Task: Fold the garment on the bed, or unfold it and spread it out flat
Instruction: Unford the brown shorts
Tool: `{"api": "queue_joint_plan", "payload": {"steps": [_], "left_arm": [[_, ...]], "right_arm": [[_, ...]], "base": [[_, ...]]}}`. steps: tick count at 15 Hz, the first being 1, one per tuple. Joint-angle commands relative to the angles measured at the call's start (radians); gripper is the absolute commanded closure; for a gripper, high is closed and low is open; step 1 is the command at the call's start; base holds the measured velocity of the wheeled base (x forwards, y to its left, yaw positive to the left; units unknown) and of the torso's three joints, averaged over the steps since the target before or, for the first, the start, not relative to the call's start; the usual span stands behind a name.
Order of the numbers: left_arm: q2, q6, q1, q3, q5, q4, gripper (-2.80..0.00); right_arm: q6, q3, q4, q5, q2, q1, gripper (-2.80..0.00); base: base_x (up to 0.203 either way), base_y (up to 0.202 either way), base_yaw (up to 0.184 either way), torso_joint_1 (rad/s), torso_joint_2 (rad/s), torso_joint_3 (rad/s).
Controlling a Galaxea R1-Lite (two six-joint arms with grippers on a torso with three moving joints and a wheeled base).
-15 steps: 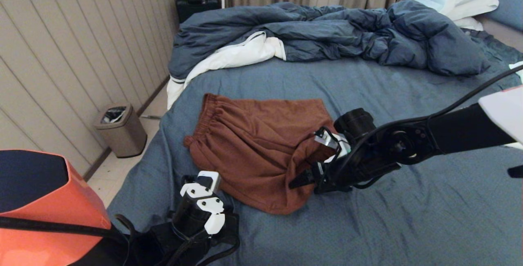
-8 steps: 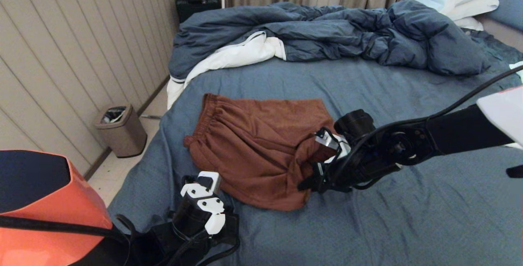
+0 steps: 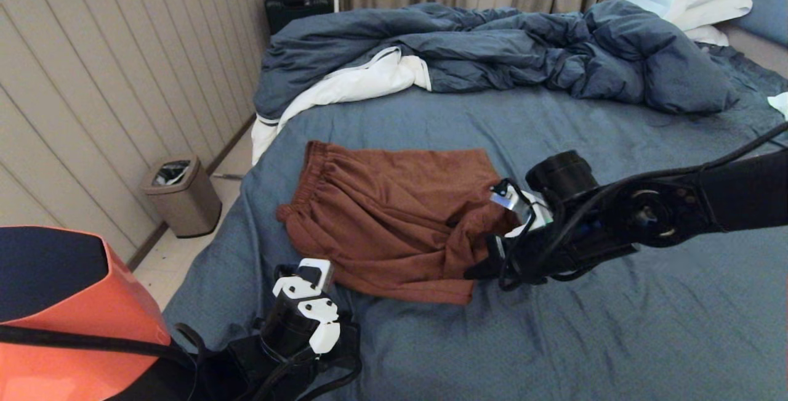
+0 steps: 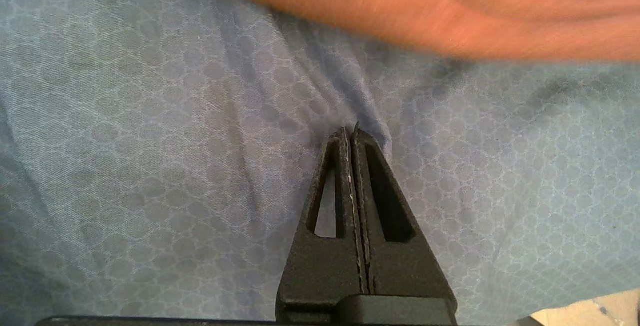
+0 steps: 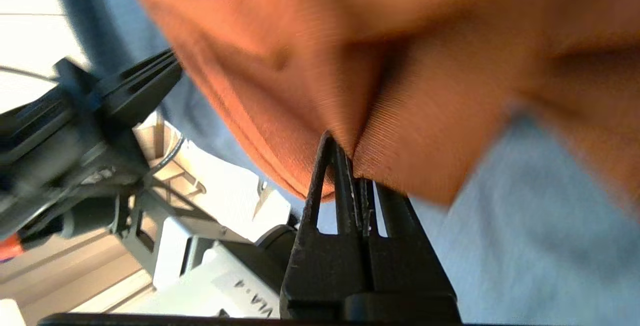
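One Arm Pinches the Shorts

Bed [image 3: 615,339] first: big and blue, with the shorts [image 3: 394,216] lying rumpled near its front edge, waistband toward the wall. The right gripper [image 3: 477,270] has its jaws squeezed on a fold at the shorts' leg hem, likely to pull it out flat. The left gripper [image 4: 351,133] rests on the sheet just beside the shorts, jaws pressed together on nothing.
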Motion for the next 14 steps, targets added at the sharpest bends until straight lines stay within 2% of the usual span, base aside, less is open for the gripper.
{"api": "queue_joint_plan", "payload": {"steps": [1,7,14], "left_arm": [[0.001,-0.003,0.000,0.000,0.002,-0.006,0.00],[-0.003,-0.003,0.000,0.001,0.002,-0.006,0.00],[-0.003,-0.003,0.000,0.006,0.002,-0.006,0.00]], "right_arm": [[0.003,0.068,0.004,0.002,-0.119,0.001,0.00],[0.008,0.184,0.189,0.001,-0.263,0.002,0.00],[-0.003,0.287,0.196,-0.002,-0.262,-0.002,0.00]], "base": [[0.000,0.000,0.000,0.000,0.00,0.000],[0.000,0.000,0.000,0.000,0.00,0.000],[0.000,0.000,0.000,0.000,0.00,0.000]]}}
